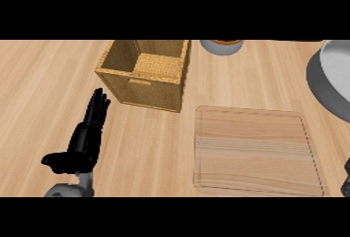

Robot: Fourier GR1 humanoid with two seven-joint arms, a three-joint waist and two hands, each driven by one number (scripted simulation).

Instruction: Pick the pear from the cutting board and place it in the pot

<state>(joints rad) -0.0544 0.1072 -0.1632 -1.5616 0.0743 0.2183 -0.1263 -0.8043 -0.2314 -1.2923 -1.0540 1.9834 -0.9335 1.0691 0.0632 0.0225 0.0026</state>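
Note:
The wooden cutting board (256,150) lies flat at the lower right, and no pear shows on it or anywhere else in the head view. A large grey pot (333,76) is cut off by the right edge, beyond the board's far right corner. My left hand (87,134) rests on the counter at the left, fingers straight and pointing away, holding nothing. Only a dark sliver of my right hand (347,172) shows at the right edge beside the board.
A wicker basket (145,74) stands open-topped between my left hand and the board's far side. A grey bowl with something orange in it (222,46) sits at the top edge. Bare wooden counter (41,92) lies to the left.

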